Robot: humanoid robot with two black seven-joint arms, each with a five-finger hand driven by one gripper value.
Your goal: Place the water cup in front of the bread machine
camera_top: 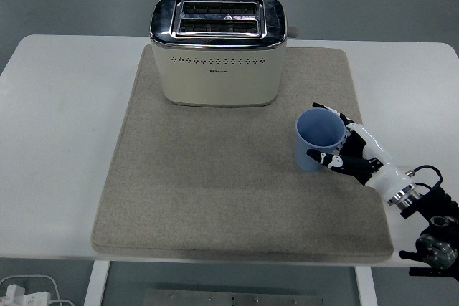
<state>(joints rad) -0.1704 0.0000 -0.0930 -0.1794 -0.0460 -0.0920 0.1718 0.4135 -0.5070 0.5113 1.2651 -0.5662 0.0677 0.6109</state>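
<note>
A light blue cup (317,140) stands open side up on the right part of the beige mat (215,191). My right hand (347,151) comes in from the lower right and its fingers are curled round the cup's right side, thumb at the front. The cream and chrome bread machine (219,49) stands at the mat's far middle, up and to the left of the cup. The left arm is not in view.
The white table (57,148) shows bare on both sides of the mat. A white power strip with cable (21,293) lies on the floor at the lower left.
</note>
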